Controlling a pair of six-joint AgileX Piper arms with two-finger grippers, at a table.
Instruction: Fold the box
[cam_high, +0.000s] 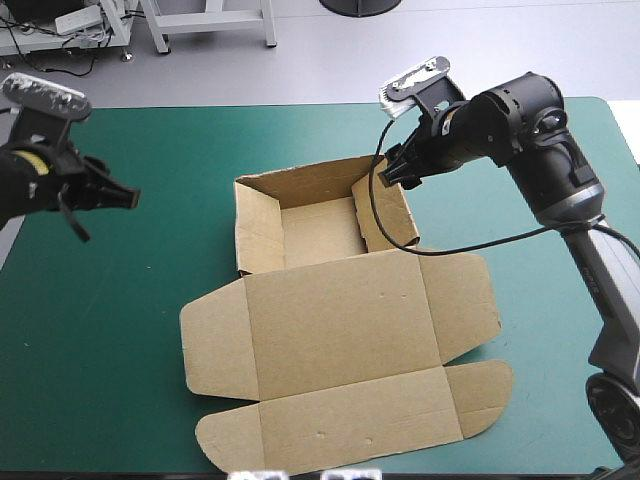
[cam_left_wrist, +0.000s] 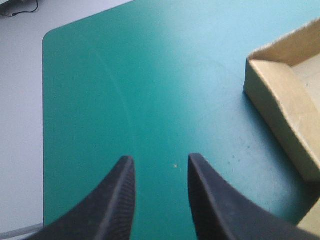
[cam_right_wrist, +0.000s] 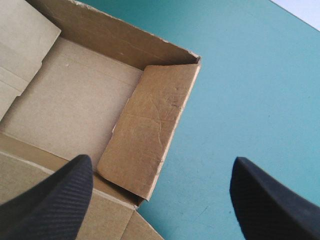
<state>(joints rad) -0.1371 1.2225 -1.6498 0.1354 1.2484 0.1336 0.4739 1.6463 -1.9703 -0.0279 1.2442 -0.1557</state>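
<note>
Nearest us, the brown box (cam_high: 345, 335) has its lid (cam_high: 340, 315) lying flat on the teal-green surface (cam_high: 110, 380), flaps spread toward the near edge. Just beyond the lid stands the tray (cam_high: 318, 232), walls up, its long axis running left to right across the surface.

Here's what matters: the right claw (cam_high: 398, 172) hangs right over the tray's right wall (cam_right_wrist: 150, 125). Its black fingers are spread wide and hold nothing, one on the box side of that wall, the other over bare cover. So the right arm is much the nearer.

The left claw (cam_high: 120, 197) sits well off to the tray's left, fingers parted by a modest gap and empty too. My read: that right wall gets handled next.
</note>
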